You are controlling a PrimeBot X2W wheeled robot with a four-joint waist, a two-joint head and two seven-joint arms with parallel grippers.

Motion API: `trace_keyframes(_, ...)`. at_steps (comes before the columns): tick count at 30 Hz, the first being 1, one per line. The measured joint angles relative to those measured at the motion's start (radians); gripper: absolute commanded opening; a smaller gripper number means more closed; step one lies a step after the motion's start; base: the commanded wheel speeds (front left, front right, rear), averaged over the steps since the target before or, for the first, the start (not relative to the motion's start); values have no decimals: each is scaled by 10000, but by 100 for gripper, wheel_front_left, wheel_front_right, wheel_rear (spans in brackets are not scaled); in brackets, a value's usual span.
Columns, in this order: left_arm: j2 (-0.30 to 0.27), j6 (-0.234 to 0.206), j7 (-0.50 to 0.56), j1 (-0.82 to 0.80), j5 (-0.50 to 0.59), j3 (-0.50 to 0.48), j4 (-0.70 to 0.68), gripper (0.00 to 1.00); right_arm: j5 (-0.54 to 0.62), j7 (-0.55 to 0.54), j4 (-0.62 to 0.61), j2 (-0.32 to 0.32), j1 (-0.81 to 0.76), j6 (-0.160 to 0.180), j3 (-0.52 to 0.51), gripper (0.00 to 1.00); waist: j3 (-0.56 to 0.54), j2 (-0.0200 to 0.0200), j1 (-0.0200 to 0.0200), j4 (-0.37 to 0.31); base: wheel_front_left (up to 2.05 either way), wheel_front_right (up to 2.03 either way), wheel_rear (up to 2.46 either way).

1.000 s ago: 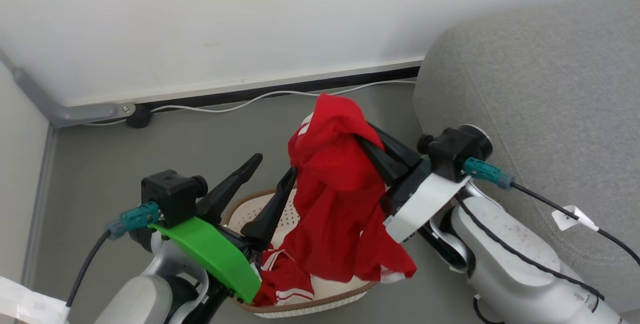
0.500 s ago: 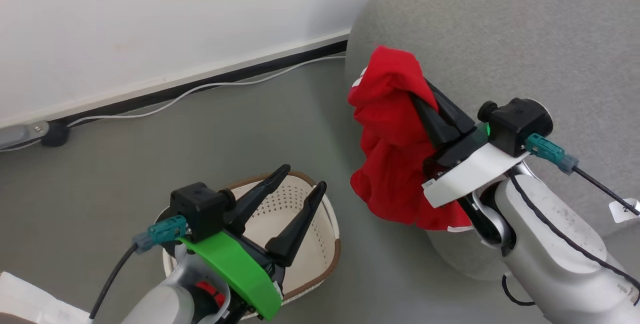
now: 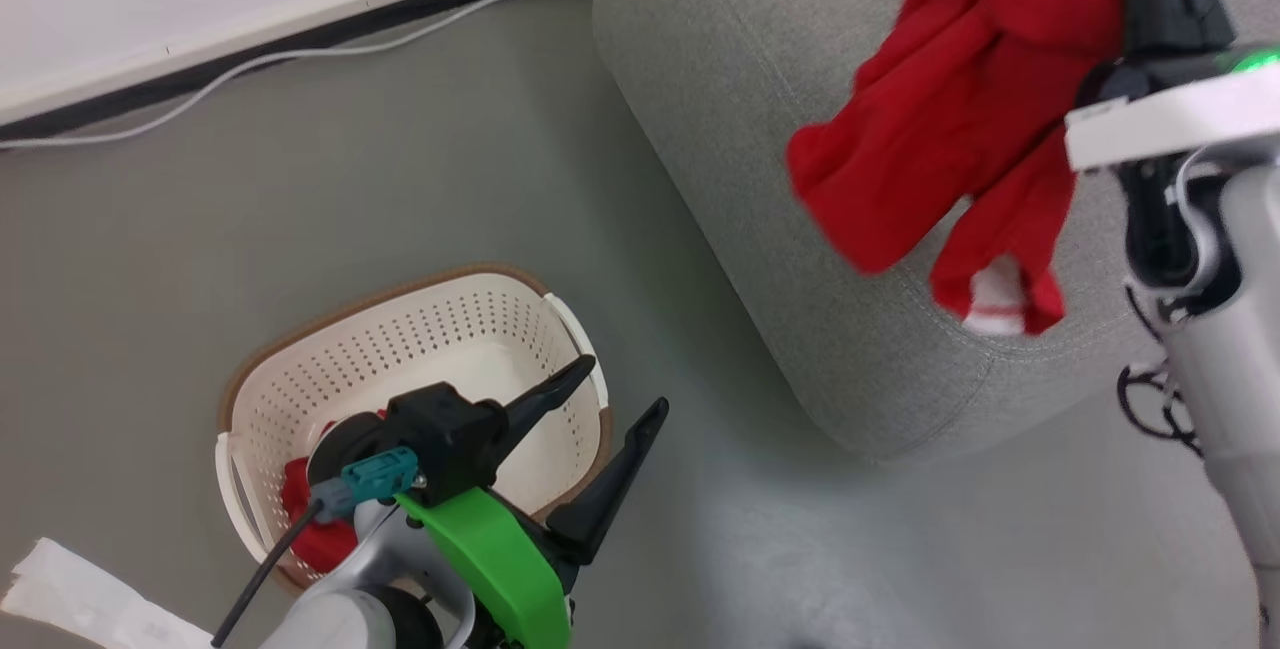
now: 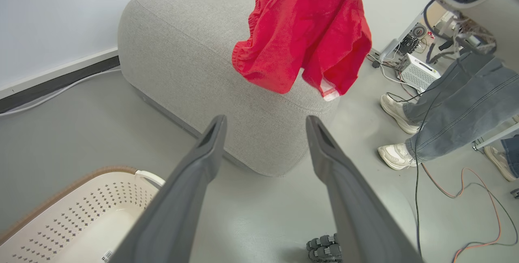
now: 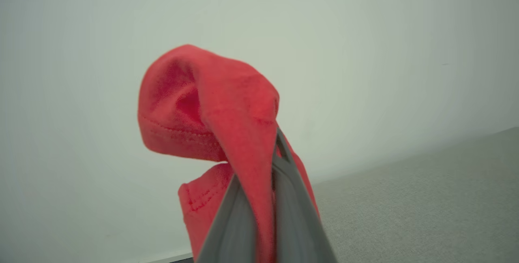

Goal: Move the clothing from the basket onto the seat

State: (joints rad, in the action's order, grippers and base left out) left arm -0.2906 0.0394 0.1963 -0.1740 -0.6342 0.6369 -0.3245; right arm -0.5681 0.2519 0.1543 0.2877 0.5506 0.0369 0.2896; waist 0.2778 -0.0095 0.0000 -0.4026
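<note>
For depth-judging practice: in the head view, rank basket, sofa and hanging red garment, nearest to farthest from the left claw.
1. Laundry basket, lower left, beside the left claw.
2. Grey sofa, to the right.
3. Red garment, held high over the sofa.

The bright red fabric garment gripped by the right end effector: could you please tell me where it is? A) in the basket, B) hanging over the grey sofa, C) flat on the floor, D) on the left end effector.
B: the bright red fabric garment hangs from the shut right end effector over the light-grey upholstered sofa.
</note>
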Motion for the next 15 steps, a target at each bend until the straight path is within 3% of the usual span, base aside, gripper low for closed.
trace_keyframes(5, -318, -48, 500, -51, 405, 157, -267, 100, -453, -21, 525, 341, 1375, 88, -1009, 0, 760, 0, 0, 84, 0, 0, 0)
trace_keyframes(9, -454, -138, 685, -420, 591, 79, -715, 100, -1049, -253, 1402, 1034, 2631, 240, -2199, 0, 1422, 0, 1, 463, 0, 0, 0)
trace_keyframes(15, -673, -397, 947, -522, 938, -130, -1164, 100, -968, -608, 1965, 2662, 4012, 433, -3183, 0, 2133, 0, 1, 1158, 0, 0, 0)
